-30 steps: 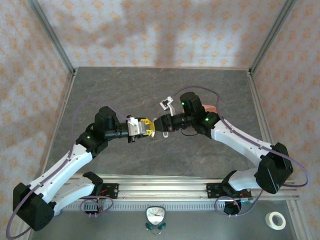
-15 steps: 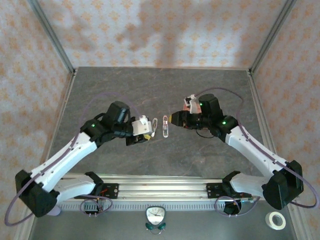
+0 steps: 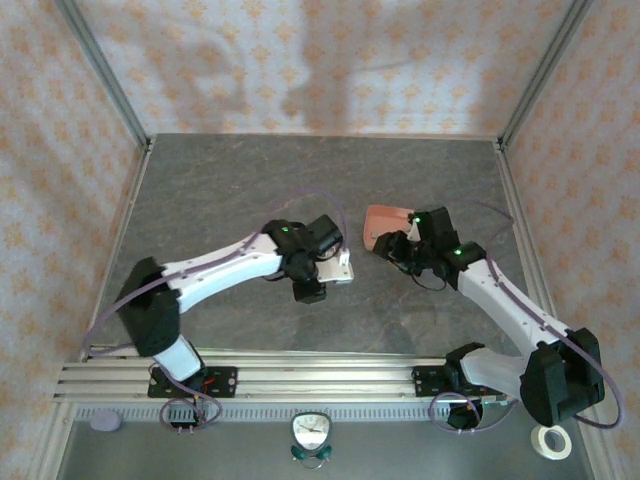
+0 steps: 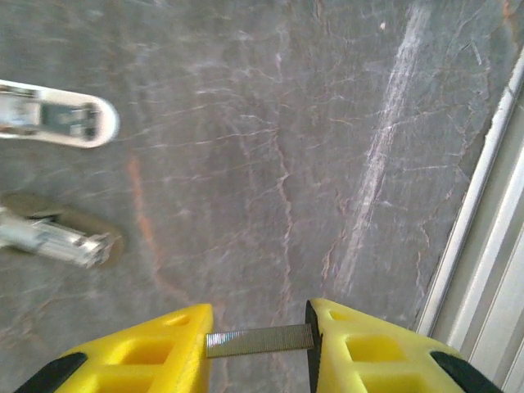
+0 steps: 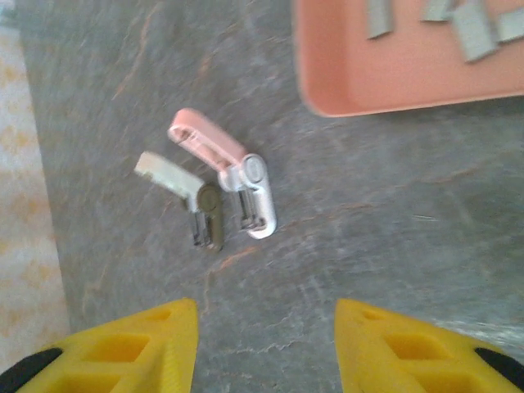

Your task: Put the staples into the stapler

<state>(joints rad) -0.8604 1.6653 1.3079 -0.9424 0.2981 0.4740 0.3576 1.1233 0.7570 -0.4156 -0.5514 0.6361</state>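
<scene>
The left jaws pinch a short grey metal staple strip (image 4: 254, 341).
The right jaws stand spread and empty above the grey stone table (image 5: 393, 205).

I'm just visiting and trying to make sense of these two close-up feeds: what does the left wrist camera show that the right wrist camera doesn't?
Left wrist, not right: a strip of staples pinched in the left hand, and a pale rail at the edge of the grey table. Right wrist, not left: a salmon-pink tray holding loose staple strips, and the right hand open with nothing in it. Both: two staplers, lying side by side on that table.
</scene>
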